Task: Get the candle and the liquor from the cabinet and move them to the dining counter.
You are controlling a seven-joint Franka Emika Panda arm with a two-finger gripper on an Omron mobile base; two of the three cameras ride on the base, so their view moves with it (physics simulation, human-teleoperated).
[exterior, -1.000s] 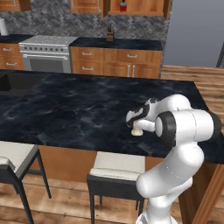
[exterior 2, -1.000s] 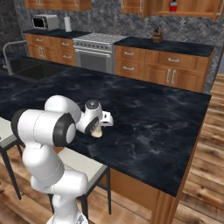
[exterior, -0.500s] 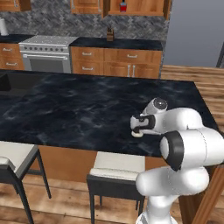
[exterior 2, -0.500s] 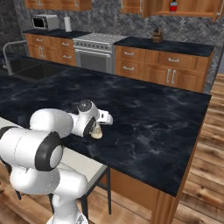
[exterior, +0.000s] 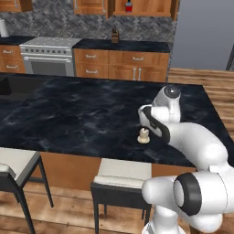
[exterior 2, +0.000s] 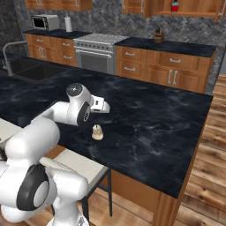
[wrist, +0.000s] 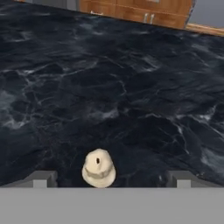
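1. the candle (exterior: 144, 135) stands upright on the dining counter (exterior: 68, 114), near the edge where the stools are. it is small and cream-white, with a lumpy base.
2. in the hand view the candle (wrist: 99, 168) sits between the two finger tips, and touches neither of them.
3. the gripper (wrist: 109, 179) is wide apart and holds nothing.
4. in the right base view the candle (exterior 2: 97, 132) stands alone on the dark top, and the white hand is just above and behind it.
5. the liquor (exterior: 129, 6) is far away, up in the cabinet (exterior: 151, 8) on the back wall. it is a little red bottle on the shelf.
6. in the right base view the liquor (exterior 2: 175, 6) sits on the same open shelf.
7. a stool (exterior: 121, 176) with a pale seat stands under the counter edge, below the candle.
8. a silver stove (exterior: 48, 57) is against the back wall, with wooden drawers (exterior: 121, 66) beside it.
9. a brown knife block (exterior: 115, 36) stands on the narrow back counter.
10. a sink (exterior 2: 31, 70) is at the far left of the dining counter.
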